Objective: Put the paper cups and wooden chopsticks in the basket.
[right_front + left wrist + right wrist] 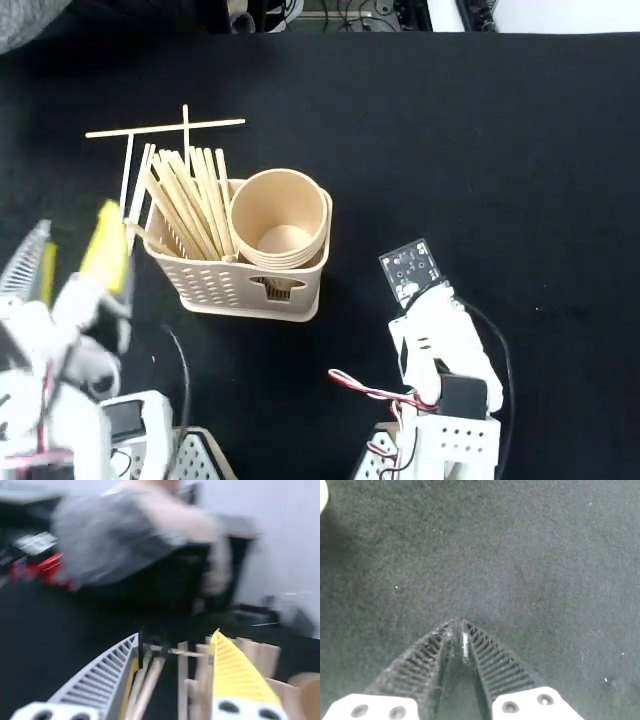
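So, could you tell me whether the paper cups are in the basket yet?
In: the paper cups stand nested, mouths up, inside the basket, beside a bundle of chopsticks.

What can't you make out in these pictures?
- High view: how many cups are nested; only the rims show.
- High view: the count of chopsticks in the basket; they overlap, and its wall hides their lower ends.
- High view: the near ends of loose sticks beside the basket; the left gripper covers them.
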Motion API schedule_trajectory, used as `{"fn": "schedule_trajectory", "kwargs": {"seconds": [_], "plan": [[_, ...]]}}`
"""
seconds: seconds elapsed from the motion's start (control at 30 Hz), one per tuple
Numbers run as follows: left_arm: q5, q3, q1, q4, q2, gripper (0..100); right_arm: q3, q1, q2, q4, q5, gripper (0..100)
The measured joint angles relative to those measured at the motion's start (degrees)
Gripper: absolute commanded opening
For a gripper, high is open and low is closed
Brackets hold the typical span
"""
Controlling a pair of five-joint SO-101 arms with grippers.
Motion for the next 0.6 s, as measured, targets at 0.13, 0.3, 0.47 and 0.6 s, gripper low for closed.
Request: {"fn": "schedule_trajectory", "kwargs": {"seconds": [0.13, 0.3, 0.47, 0.6], "plan": [[0.0, -1.8, -6.9, 0.0, 12.0, 23, 0.0, 0.0, 0.0, 0.0, 0.0, 1.3], [0.0, -2.5, -8.4, 0.0, 27.2, 23, 0.0, 0.0, 0.0, 0.0, 0.0, 1.3], [0.0, -5.5, -8.4, 0.0, 40.4, 23, 0.0, 0.0, 0.0, 0.0, 0.0, 1.3], [-0.2, -8.4, -8.4, -1.9, 50.7, 23, 0.0, 0.0, 0.0, 0.0, 0.0, 1.3]]}}
